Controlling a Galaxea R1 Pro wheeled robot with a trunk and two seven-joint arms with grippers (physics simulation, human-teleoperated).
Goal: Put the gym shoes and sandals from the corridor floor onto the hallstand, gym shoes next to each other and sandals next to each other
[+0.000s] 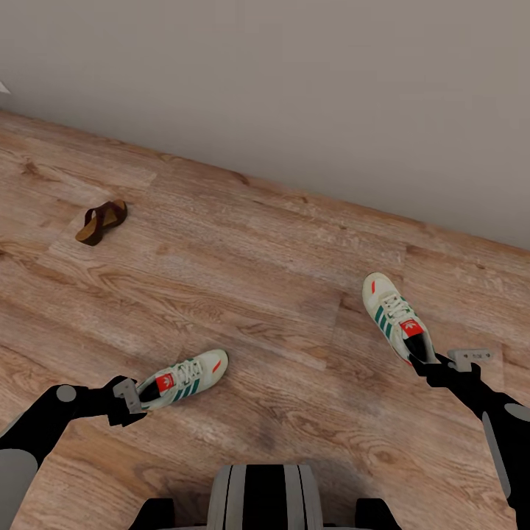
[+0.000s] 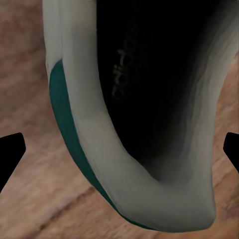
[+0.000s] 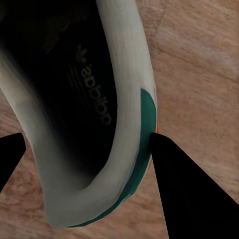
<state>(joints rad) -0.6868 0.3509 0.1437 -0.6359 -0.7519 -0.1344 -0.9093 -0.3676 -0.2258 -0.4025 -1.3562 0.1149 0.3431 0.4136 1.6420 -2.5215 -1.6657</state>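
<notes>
Each gym shoe's heel sits between spread fingers, the left gripper (image 1: 134, 397) at one gym shoe (image 1: 185, 377), the right gripper (image 1: 430, 362) touching the other (image 1: 394, 316), on the corridor floor (image 1: 280, 294).

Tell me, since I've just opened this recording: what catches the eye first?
Two gym shoes on the wood floor, each with a gripper at its heel: the left gripper at the left shoe, the right gripper at the right shoe. A brown sandal lies near the wall.

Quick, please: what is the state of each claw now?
Left claw: open around the left gym shoe heel.
Right claw: open around the right gym shoe heel.
</notes>
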